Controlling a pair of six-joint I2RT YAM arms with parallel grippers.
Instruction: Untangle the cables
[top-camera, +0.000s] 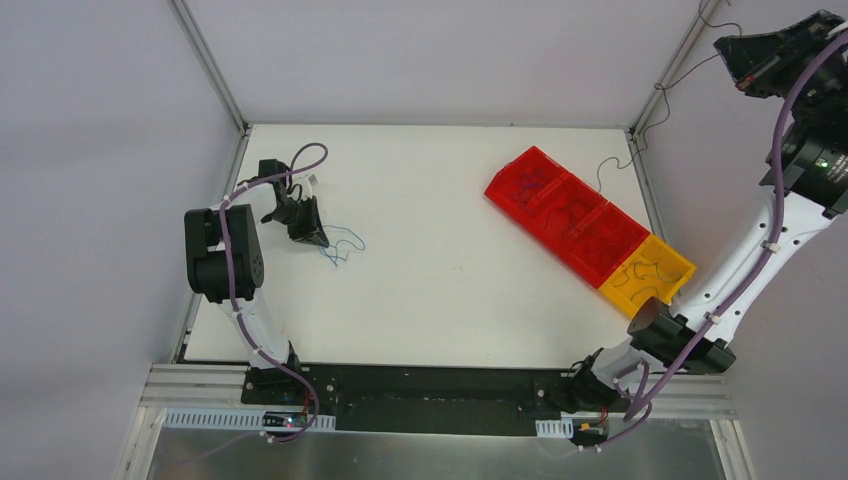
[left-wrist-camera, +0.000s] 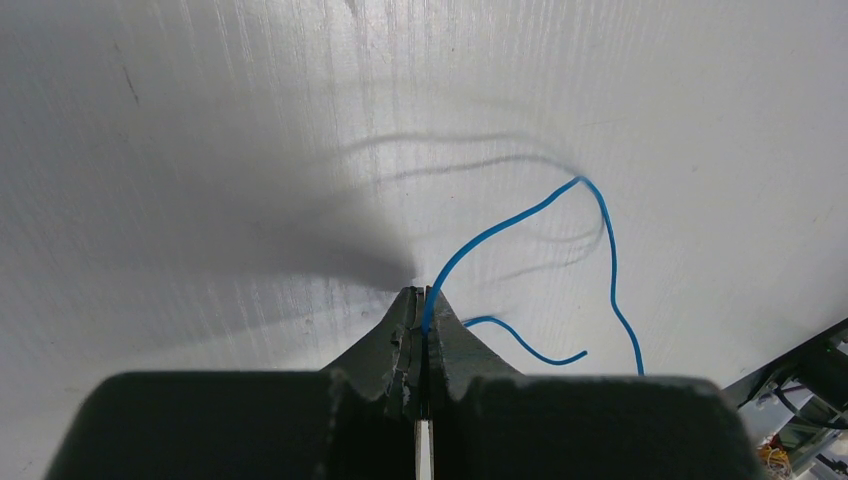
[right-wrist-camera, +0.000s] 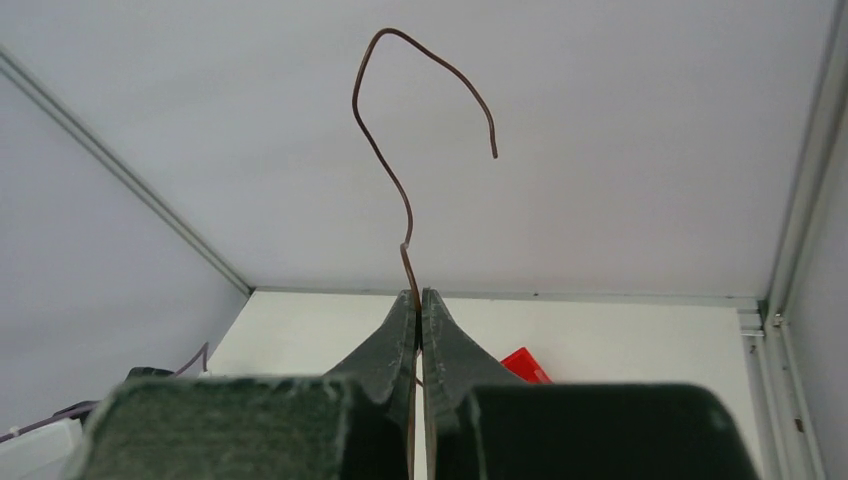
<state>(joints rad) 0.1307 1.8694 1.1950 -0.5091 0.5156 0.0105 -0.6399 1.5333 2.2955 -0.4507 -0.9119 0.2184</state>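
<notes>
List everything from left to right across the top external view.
In order: left end effector → blue cable → red bins → yellow bin → right end effector, raised high, pinching a dark cable.

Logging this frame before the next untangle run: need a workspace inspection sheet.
Surface: white table, nothing spilled that I can see.
Job's things: blue wire loops out at the table's left; dark wire hangs from high up, trailing toward the far right corner.
Clutter: row of red bins plus a yellow bin, with thin wires inside.
Pincers: left pincer shut on blue wire, down at the table; right pincer shut on dark wire, raised high.
Cables: purple arm cables run along both arms.
Surroundings: white walls, metal frame posts.
</notes>
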